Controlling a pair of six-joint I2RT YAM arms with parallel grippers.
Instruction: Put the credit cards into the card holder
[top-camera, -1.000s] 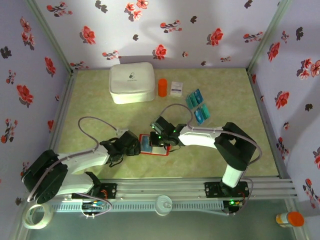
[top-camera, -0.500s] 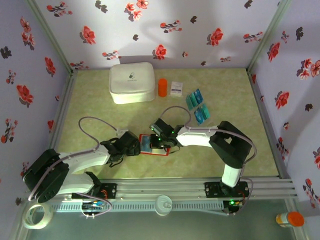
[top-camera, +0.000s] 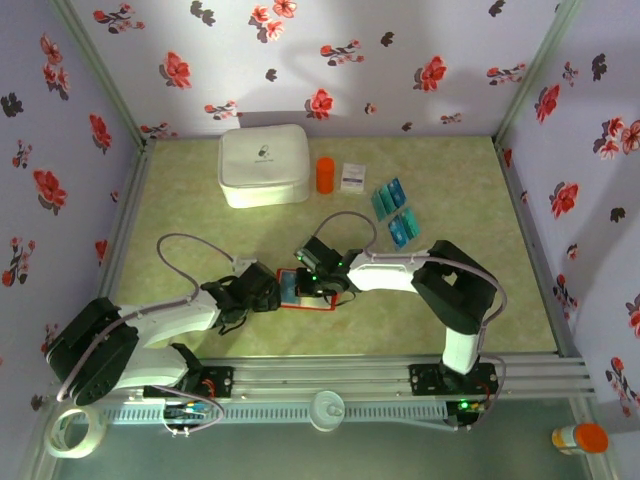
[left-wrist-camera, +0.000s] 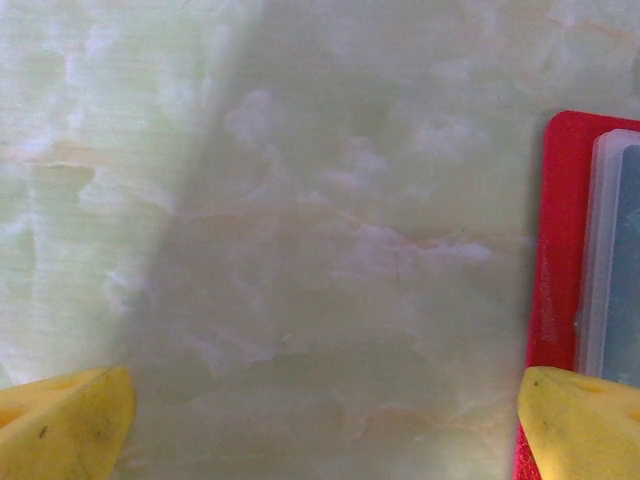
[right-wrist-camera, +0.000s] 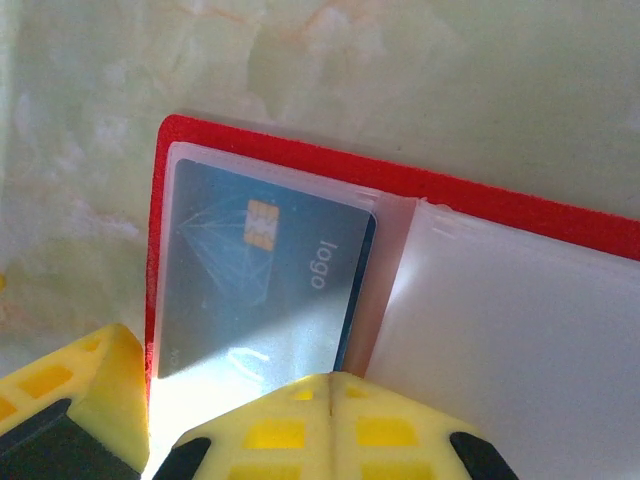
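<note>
The red card holder (top-camera: 300, 301) lies open on the table, its clear pockets (right-wrist-camera: 520, 330) facing up. A blue credit card (right-wrist-camera: 265, 275) with a chip sits in the left pocket, its right edge still poking out. My right gripper (right-wrist-camera: 330, 378) is shut, fingertips pressed together against that card's near edge, nothing between them. My left gripper (left-wrist-camera: 325, 430) stands wide open just left of the holder (left-wrist-camera: 555, 250), one yellow fingertip (left-wrist-camera: 580, 420) over its red border. More teal and blue credit cards (top-camera: 388, 197) lie in two small piles at the back right, the nearer pile (top-camera: 403, 227) beside the first.
A large white zip case (top-camera: 263, 165), an orange cylinder (top-camera: 325, 174) and a small white packet (top-camera: 351, 177) stand along the back. Floral walls close in three sides. Both arms meet over the table's near middle.
My right gripper has slid a little to the left over the holder, staying shut. The left arm has barely moved.
</note>
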